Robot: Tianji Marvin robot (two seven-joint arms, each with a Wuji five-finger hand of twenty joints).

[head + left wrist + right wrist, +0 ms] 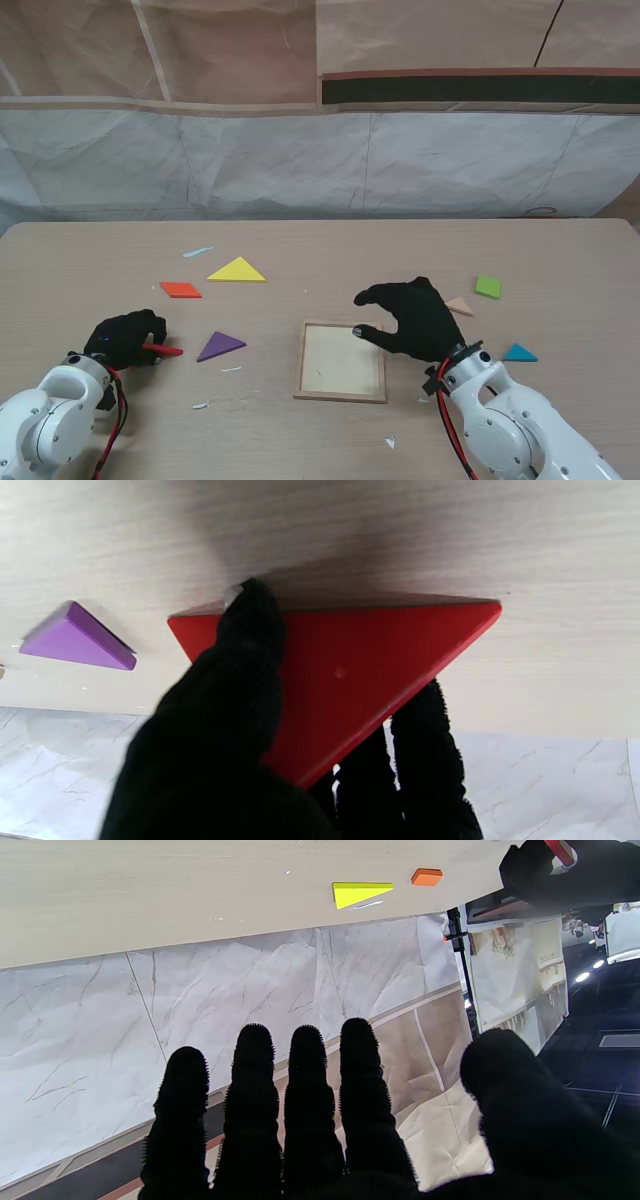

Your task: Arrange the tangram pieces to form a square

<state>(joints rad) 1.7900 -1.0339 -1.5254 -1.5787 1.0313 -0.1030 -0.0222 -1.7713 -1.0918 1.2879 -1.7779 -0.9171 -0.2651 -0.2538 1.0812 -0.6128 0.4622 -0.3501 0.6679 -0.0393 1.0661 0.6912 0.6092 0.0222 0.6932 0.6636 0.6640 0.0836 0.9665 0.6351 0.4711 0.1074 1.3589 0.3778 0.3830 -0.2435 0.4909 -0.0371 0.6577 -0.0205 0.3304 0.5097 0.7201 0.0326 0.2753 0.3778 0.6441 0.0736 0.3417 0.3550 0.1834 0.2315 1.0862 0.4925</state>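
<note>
Wood-grain table (90,260) fills the lower half of the stand frame. Square wooden tray (341,361) sits low centre, bare inside. Right hand (412,318) – black glove, fingers spread, holding nothing – hovers over the tray's upper right corner; its wrist view shows all fingers (307,1075) straight and apart. Left hand (127,339), lower left of frame, is clamped on the red triangle (164,350); in its wrist view a fingertip (252,615) presses the triangle's face with other fingers behind, one long edge on the table. Yellow triangle (238,270) upper centre-left, purple triangle (219,346) just left of the tray, orange parallelogram (181,290) between yellow and left hand. Right of frame – green square (488,287), tan triangle (459,306) partly behind right hand, blue triangle (519,353) lower right.
</note>
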